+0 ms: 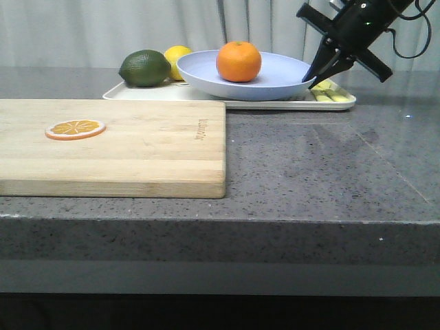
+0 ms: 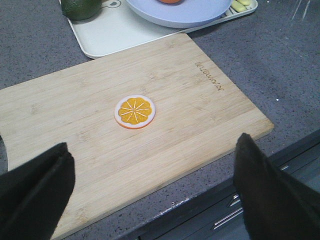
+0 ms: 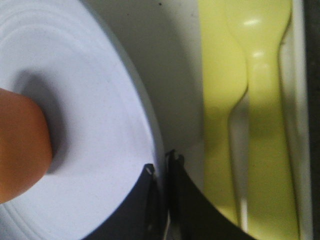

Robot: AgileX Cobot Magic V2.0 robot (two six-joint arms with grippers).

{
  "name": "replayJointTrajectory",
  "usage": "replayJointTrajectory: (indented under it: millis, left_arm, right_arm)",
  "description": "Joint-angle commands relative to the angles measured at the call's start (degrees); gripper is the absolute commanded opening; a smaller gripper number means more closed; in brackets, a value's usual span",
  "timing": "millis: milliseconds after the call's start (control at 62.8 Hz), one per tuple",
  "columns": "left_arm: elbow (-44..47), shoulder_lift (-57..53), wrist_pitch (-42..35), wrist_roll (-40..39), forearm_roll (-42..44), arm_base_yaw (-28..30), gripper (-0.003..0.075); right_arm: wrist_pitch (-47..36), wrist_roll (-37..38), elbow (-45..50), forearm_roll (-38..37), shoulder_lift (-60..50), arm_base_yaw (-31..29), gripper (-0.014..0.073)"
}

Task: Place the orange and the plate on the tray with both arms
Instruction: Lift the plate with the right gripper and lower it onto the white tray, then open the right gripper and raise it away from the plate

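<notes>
The orange (image 1: 238,61) sits inside the pale lavender-blue plate (image 1: 275,72), and the plate is held tilted over the cream-white tray (image 1: 137,93) at the back of the counter. My right gripper (image 1: 315,75) reaches down to the plate's right edge and is shut on the rim. The right wrist view shows one finger inside the plate (image 3: 100,100) and the other outside, with the gripper (image 3: 162,167) pinching the rim and the orange (image 3: 20,145) close by. My left gripper (image 2: 153,145) hangs open over the near edge of the wooden board, with nothing in it.
A wooden cutting board (image 1: 137,148) carries a thin orange slice (image 1: 75,128) at the front left. A dark green avocado (image 1: 145,68) and a yellow lemon (image 1: 177,57) lie on the tray's left part. Yellow utensils (image 3: 250,125) lie on its right end, beside my right fingers.
</notes>
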Motion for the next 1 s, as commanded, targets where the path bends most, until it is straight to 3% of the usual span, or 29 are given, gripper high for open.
replayJointTrajectory:
  millis: [0, 143, 334, 525, 844, 987]
  left_arm:
    - [-1.56, 0.00, -4.13, -0.16, 0.07, 0.15, 0.0618]
    - [-1.56, 0.00, -4.13, -0.16, 0.07, 0.15, 0.0618]
    - [-1.56, 0.00, -3.89, -0.16, 0.07, 0.15, 0.0618]
    - [-1.56, 0.00, -3.81, -0.16, 0.07, 0.15, 0.0618]
    - [-1.56, 0.00, -3.81, -0.16, 0.07, 0.15, 0.0618]
    - [-1.56, 0.00, -3.81, -0.16, 0.07, 0.15, 0.0618]
  right_arm:
    - [-0.74, -0.26, -2.11, 1.78, -4.47, -0.18, -0.0115]
    - [-1.45, -0.26, -2.11, 1.78, -4.47, -0.18, -0.0096]
    - [-2.88, -0.26, -2.11, 1.78, -4.47, -0.18, 0.0136]
    - [-4.36, -0.26, -2.11, 1.84, -4.47, -0.18, 0.0275]
    - [-2.56, -0.26, -3.78, 1.40, -5.60, -0.18, 0.0302]
    - [0.19, -0.33, -4.41, -2.64, -8.61, -0.18, 0.0302]
